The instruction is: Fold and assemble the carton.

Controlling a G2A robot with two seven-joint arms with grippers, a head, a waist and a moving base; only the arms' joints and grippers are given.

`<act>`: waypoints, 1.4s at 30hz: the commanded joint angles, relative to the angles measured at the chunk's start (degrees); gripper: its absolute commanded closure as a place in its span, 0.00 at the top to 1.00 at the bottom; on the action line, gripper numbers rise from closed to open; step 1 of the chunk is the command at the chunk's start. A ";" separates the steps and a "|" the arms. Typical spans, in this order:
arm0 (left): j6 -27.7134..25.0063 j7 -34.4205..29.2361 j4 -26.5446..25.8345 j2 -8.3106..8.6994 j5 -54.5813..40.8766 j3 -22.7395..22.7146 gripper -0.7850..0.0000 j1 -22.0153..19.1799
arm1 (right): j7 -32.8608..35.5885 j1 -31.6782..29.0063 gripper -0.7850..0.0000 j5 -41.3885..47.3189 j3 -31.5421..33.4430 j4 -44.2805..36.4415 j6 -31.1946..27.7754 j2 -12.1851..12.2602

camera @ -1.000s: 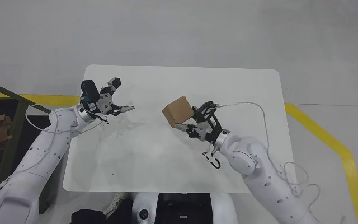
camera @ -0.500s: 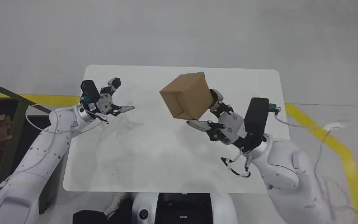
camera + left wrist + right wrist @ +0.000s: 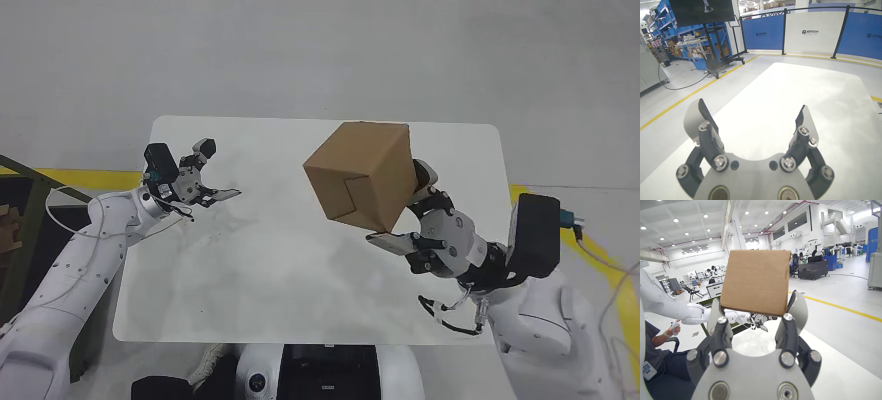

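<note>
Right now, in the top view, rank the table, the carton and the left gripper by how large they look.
1. table
2. carton, held up nearer the camera, so it looks larger than it would on the table
3. left gripper, clearly smallest

Factory-style robotics hall: blue storage racks [image 3: 658, 28], yellow floor line [image 3: 848, 309], partition panels [image 3: 762, 37], desks [image 3: 813, 271], high lit ceiling [image 3: 696, 224].

glossy white shells on both arms here, left arm [image 3: 85, 255] and right arm [image 3: 545, 325], each wrist carrying a black boxy module [image 3: 533, 235]. left hand [image 3: 752, 108]: silver plates, black linkages, ribbed black pads [image 3: 705, 112], round silver screws [image 3: 721, 160]. right hand [image 3: 755, 302] matches. thin cables [image 3: 452, 310] loop alongside.
</note>
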 commanded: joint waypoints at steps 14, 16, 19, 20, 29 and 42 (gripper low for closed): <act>0.00 0.00 0.00 0.00 0.00 0.00 1.00 0.00 | 11.12 5.83 0.44 -2.95 -7.89 11.68 7.31 -0.33; 0.00 0.00 0.00 0.00 0.00 0.00 1.00 0.00 | 13.30 7.41 0.44 -3.88 -9.89 14.56 8.96 -0.53; 0.00 0.00 0.00 0.00 0.00 0.00 1.00 0.00 | 15.07 9.29 0.43 -5.48 -12.57 19.33 11.87 -0.90; 0.00 0.00 0.00 0.00 0.00 0.00 1.00 0.00 | 15.30 9.84 0.43 -6.12 -13.36 20.93 12.78 -1.04; 0.00 0.00 0.00 0.00 0.00 0.00 1.00 0.00 | 16.41 12.48 0.43 -11.13 -17.85 30.73 17.41 -1.80; 0.00 0.00 0.00 0.00 0.00 0.00 1.00 0.00 | 18.98 13.09 0.47 -22.59 -22.12 32.73 22.99 -2.29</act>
